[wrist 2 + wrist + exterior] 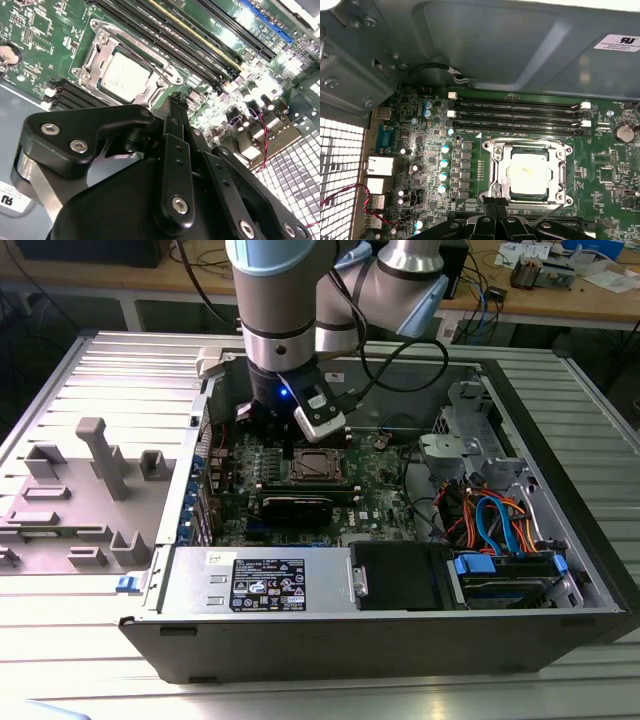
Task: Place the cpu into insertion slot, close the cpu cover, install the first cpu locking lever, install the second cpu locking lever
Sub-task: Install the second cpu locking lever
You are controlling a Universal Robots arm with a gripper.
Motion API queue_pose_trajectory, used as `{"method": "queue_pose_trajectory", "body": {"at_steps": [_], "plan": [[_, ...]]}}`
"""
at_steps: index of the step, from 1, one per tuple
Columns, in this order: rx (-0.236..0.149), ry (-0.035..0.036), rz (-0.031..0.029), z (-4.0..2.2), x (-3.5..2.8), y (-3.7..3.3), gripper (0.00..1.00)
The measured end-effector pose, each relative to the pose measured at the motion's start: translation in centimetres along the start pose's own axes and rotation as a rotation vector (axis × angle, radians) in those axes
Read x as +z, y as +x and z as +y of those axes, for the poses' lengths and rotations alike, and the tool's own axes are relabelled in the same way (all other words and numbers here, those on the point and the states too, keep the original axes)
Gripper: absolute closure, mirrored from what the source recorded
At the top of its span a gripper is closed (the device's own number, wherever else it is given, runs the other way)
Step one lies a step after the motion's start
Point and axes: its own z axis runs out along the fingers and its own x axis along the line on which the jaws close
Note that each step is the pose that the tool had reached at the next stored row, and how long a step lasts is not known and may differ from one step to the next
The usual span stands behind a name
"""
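"One arm is at work. Where is its gripper (287, 445)?"

"In the exterior view it hangs inside the open computer case (540, 630), over the green circuit board (385, 505), just toward the exterior view's left of the socket."

"And the fingers?"

"In the second wrist view the fingers (176, 117) run up to a single narrow tip with no gap showing, so they look pressed together, with nothing between them. In the first wrist view the tip (493, 202) sits right at the edge of the socket's metal frame. Whether it touches the frame, I cannot tell."

"Where is the chip?"

"The chip (529, 174) lies flat in the socket (493, 172), its pale metal top facing up. The second wrist view shows the same chip (123, 76) seated square."

"Is the cover down?"

"The silvery cover plate (528, 149) lies flat around the chip, which shows through its square window. The second wrist view shows that frame (98, 56) flat too."

"The levers?"

"Too fine to make out."

"What else is close by?"

"Long dark memory slots (517, 115) run beside the socket, on the side away from the gripper. In the exterior view a long black card (297, 506) sits just in front of the socket, and blue and orange cables (500, 525) are bundled well apart on the exterior view's right."
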Motion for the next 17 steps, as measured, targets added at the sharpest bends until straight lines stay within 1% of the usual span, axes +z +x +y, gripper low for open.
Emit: {"method": "queue_pose_trajectory", "body": {"at_steps": [2, 4, 6, 7, 9, 10, 12, 14, 16, 17], "plan": [[0.001, 0.0008, 0.0082, -0.04, 0.04, -0.61, 0.89], [0.002, 0.0015, 0.0179, -0.09, 0.08, -1.37, 0.89], [0.003, 0.0021, 0.0240, -0.11, 0.10, -1.82, 0.89], [0.004, 0.0029, 0.0302, -0.14, 0.13, -2.25, 0.89], [0.004, 0.0042, 0.0370, -0.17, 0.15, -2.63, 0.89], [0.006, 0.0042, 0.0460, -0.23, 0.17, -3.01, 0.89], [0.007, 0.0038, 0.0566, -0.46, 0.13, -3.34, 0.89], [0.007, 0.0035, 0.0615, -0.65, 0.10, -3.47, 0.89], [0.008, 0.0032, 0.0668, -0.97, 0.07, -3.59, 0.89], [0.008, 0.0031, 0.0679, -1.07, 0.06, -3.61, 0.89]]}}
